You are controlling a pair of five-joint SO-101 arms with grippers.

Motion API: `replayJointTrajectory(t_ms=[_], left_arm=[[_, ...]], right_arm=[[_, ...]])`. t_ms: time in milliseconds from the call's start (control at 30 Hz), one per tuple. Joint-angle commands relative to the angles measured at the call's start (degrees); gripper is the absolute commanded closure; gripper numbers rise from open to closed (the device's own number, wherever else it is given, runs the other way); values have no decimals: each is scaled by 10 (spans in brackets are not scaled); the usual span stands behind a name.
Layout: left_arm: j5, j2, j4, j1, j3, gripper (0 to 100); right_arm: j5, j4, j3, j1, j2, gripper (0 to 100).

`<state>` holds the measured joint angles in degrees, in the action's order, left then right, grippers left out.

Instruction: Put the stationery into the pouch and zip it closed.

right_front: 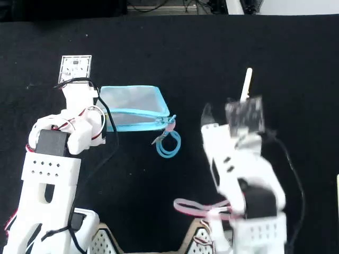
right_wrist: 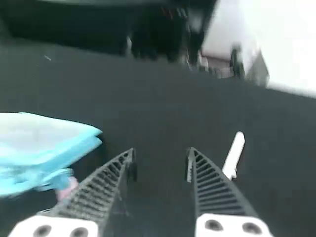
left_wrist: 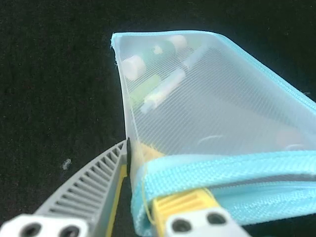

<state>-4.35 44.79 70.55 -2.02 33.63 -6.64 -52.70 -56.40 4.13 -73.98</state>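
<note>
Black table [right_front: 175, 47]: left gripper [left_wrist: 136, 163] was clamped on the left end of the pouch [right_front: 135, 106], some stationery [left_wrist: 163, 91] inside. Right gripper [right_wrist: 159, 163], jaws apart, hung w/ 1 white pen [right_wrist: 234, 154] just beyond it, far side, long axis near-to-far; right arm much nearer.

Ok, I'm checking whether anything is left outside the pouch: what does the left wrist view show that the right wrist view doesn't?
Left wrist view: the left fingers clamped on the end of the pouch, with white and green stationery visible inside through the mesh. Right wrist view: the right fingers spread open, and a white pen lying loose outside the pouch. Both: the blue-edged pouch itself.
</note>
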Motion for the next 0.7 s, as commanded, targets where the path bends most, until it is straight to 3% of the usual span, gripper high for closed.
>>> replayJointTrajectory(t_ms=[0,333,667], left_arm=[[-4,-1,-8,-4,0,970],[-3,1,-8,-4,-1,970],[-2,-1,-8,-4,-1,970]], right_arm=[[36,38,36,-62,137,838],[80,45,170,-118,496,844],[76,37,332,-203,695,843]])
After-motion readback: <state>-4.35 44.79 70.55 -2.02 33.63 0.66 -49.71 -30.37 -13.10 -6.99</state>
